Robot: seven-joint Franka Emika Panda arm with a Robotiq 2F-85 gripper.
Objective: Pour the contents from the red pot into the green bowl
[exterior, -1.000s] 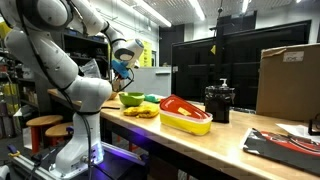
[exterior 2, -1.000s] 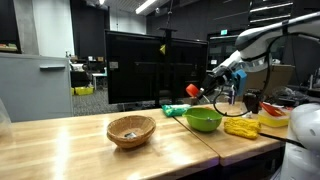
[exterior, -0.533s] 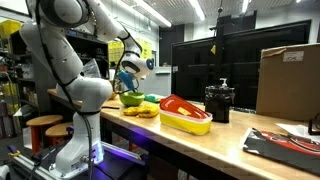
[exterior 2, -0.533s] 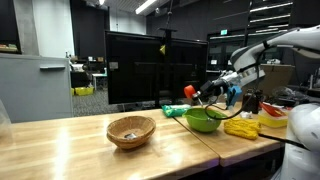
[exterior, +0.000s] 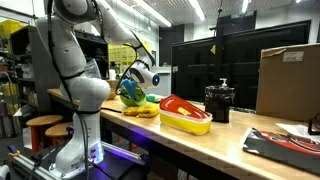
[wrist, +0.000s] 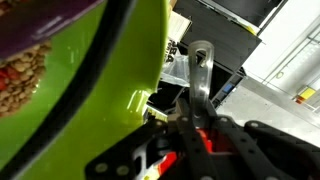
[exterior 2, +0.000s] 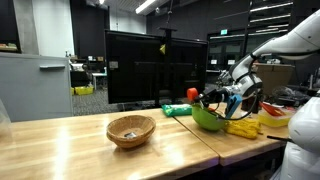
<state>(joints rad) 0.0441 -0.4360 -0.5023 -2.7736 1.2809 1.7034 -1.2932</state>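
In the wrist view the lime-green bowl (wrist: 90, 80) fills the left side, with brown beans (wrist: 15, 88) inside it. My gripper (wrist: 190, 132) is shut on the red pot (wrist: 166, 158). Only a red patch of the pot shows between the black fingers, and its handle (wrist: 200, 72) sticks out past them. In both exterior views the gripper (exterior: 133, 86) (exterior 2: 226, 98) is low at the green bowl (exterior: 130, 99) (exterior 2: 207, 118), right at its rim. A small red shape (exterior 2: 193, 94) shows just beside the gripper. A dark cable arcs across the bowl.
A red-and-yellow oval tub (exterior: 186, 114) stands beside the bowl, and yellow items (exterior 2: 241, 127) lie close to it. A black pump bottle (exterior: 219, 101) and a cardboard box (exterior: 288, 80) stand further along the counter. A wicker basket (exterior 2: 131, 130) sits apart on the wooden table.
The arm has come down and swung toward the green bowl. The gripper moved from well above the bowl to its rim, still shut on the pot.
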